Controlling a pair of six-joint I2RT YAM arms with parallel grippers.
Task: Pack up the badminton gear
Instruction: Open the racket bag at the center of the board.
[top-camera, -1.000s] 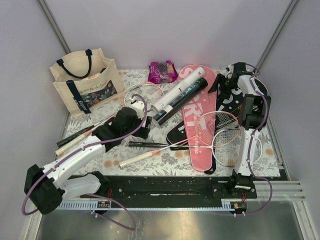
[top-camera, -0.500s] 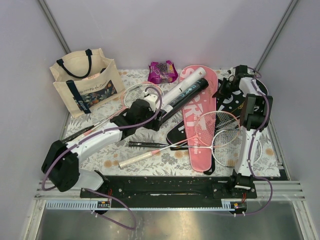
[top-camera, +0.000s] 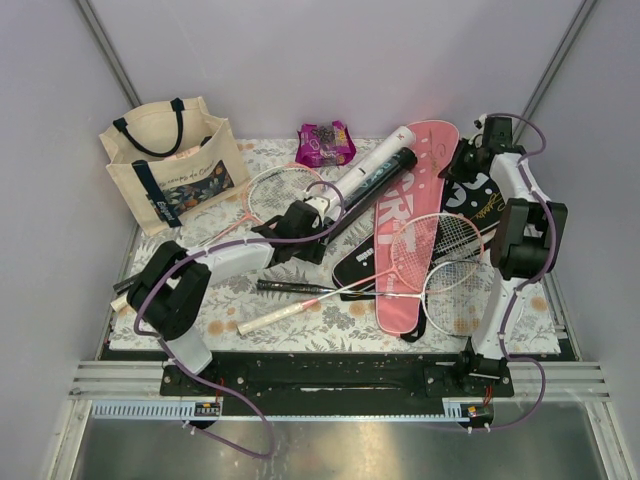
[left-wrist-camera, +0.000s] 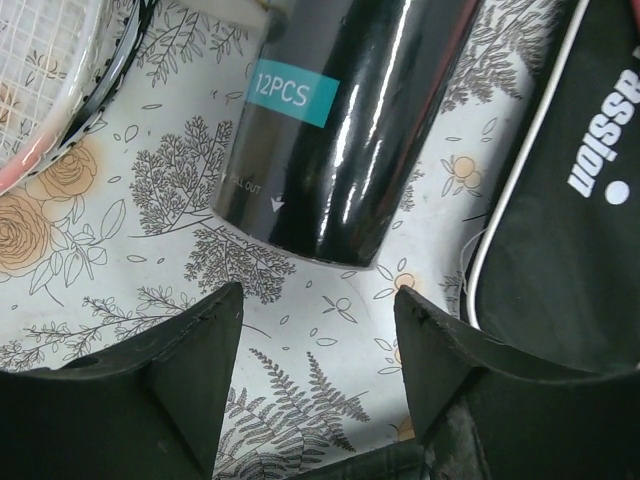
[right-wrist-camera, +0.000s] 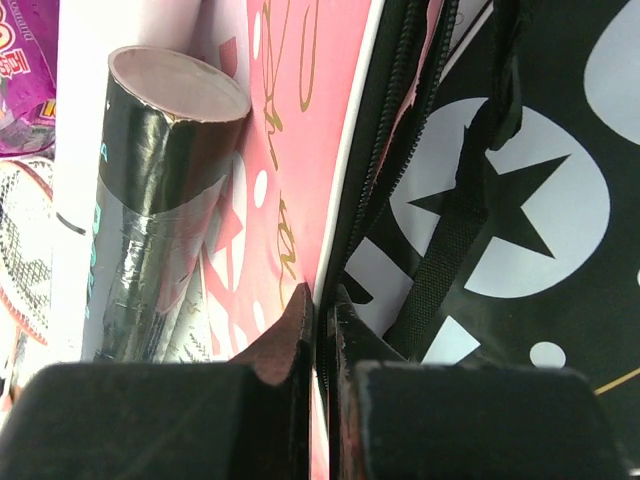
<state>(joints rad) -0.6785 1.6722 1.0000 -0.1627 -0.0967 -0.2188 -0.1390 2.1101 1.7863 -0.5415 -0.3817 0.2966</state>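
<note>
Packing station: both grippers at the badminton gear.
Left gripper (left-wrist-camera: 318, 300) has its jaws wide apart, just short of the near end of the glossy black cylindrical tube (left-wrist-camera: 330, 120), with no contact. Right gripper (right-wrist-camera: 322, 300), at 1 o'clock, is pinched on the edge of the pink racket-shaped fabric cover (top-camera: 398, 300).

Black tube (left-wrist-camera: 335, 120) glossy, reflective; pink cover (right-wrist-camera: 285, 150) smooth cloth; floral mat (left-wrist-camera: 150, 195) matt.

Desk (top-camera: 350, 320): covered with a floral-print cloth.
Far left: cream tote (top-camera: 170, 165), standing upright.
Far edge: purple snack packet (top-camera: 325, 143).
Middle: black tube (top-camera: 372, 190) and white tube (top-camera: 375, 160) side by side; black cover (top-camera: 355, 268); pink cover (top-camera: 440, 150).
Left of middle: pink-rimmed racket (top-camera: 285, 190).
Near side: black-handled racket (top-camera: 290, 288).
</note>
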